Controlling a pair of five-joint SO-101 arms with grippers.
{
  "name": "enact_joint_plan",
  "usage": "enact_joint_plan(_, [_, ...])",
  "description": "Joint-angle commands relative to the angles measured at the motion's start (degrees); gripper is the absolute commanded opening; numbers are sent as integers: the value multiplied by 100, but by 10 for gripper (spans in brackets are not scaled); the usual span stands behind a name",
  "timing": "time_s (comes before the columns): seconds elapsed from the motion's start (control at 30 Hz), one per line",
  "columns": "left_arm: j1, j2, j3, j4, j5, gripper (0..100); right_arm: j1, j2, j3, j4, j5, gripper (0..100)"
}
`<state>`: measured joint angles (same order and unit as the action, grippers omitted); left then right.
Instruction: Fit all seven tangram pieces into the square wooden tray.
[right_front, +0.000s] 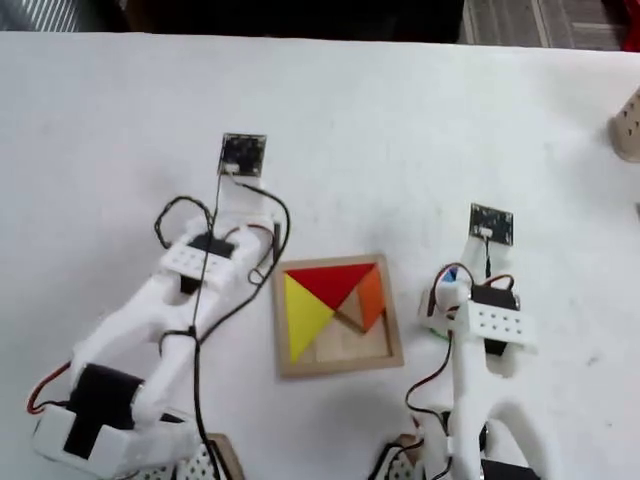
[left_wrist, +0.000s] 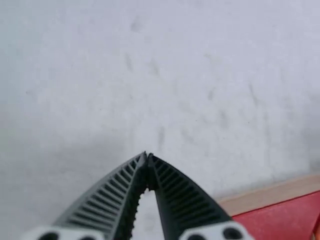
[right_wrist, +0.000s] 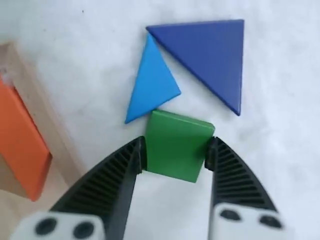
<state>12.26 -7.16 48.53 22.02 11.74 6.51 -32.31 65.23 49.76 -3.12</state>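
The square wooden tray (right_front: 340, 368) lies mid-table between the two arms. In it are a red triangle (right_front: 330, 282), a yellow triangle (right_front: 303, 315) and an orange piece (right_front: 372, 297). My right gripper (right_wrist: 176, 146) is shut on the green square (right_wrist: 177, 132), its fingers pressed against two opposite sides, just right of the tray. Touching the square's far corner is a light blue triangle (right_wrist: 152, 82), with a dark blue triangle (right_wrist: 210, 47) beside it. My left gripper (left_wrist: 147, 159) is shut and holds nothing, over bare table beside the tray's corner (left_wrist: 270, 195).
The left arm (right_front: 200, 265) lies left of the tray with black cables looping over it. The right arm (right_front: 485, 325) stands to the tray's right. A perforated wooden object (right_front: 628, 125) sits at the far right edge. The white table stretches open behind the tray.
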Motion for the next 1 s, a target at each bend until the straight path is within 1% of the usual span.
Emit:
enact_joint_plan(0.0, [57, -22, -220, 18, -44, 23, -57, -4, -26, 22, -62, 198])
enact_joint_plan(0.13, [48, -22, -220, 18, -44, 23, -66, 479, -185, -75, -70, 198])
enact_joint_plan(0.33, [48, -22, -220, 18, -44, 23, -66, 1833, -1125, 514, -70, 198])
enact_joint_plan(0.43, [48, -22, -229, 18, -44, 23, 22, 2273, -1468, 734, -18, 198])
enact_joint_plan(0.5, [48, -22, -229, 18, -44, 23, 48, 2325, -1530, 760, 44, 198])
enact_joint_plan(0.6, [48, -22, -229, 18, -44, 23, 31, 2246, -1459, 743, 360, 195])
enact_joint_plan(0.7, [48, -22, -229, 18, -44, 23, -92, 2123, -1380, 716, 431, 192])
enact_joint_plan(0.77, [48, -22, -229, 18, -44, 23, -145, 2044, -1292, 690, 431, 155])
enact_joint_plan(0.87, [48, -22, -229, 18, -44, 23, -110, 1921, -1248, 646, 431, 18])
enact_joint_plan(0.9, [48, -22, -229, 18, -44, 23, -110, 1886, -1248, 664, 431, 12])
enact_joint_plan(0.97, [48, -22, -229, 18, -44, 23, -75, 1833, -1231, 681, 431, 36])
